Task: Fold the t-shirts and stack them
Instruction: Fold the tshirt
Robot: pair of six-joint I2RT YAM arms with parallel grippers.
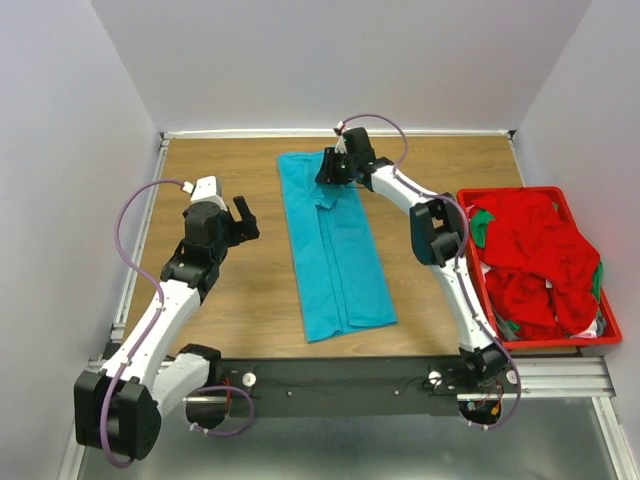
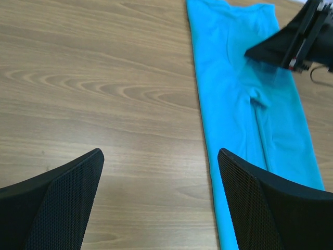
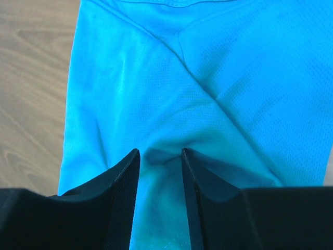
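A teal t-shirt (image 1: 335,250) lies in the middle of the table, folded lengthwise into a long strip. It also shows in the left wrist view (image 2: 234,104) and fills the right wrist view (image 3: 208,67). My right gripper (image 1: 328,172) is pressed down on the shirt's far end near the collar. Its jaws (image 3: 160,152) stand narrowly apart with a ridge of teal cloth bunched between the tips. My left gripper (image 1: 243,215) is open and empty (image 2: 160,152) over bare wood, just left of the shirt. Red t-shirts (image 1: 525,255) with green cloth (image 1: 482,228) lie heaped in a crate.
The red plastic crate (image 1: 545,190) stands at the right edge of the table, next to the right arm. Bare wooden table (image 1: 230,290) lies left of the teal shirt. White walls close in the table at the back and sides.
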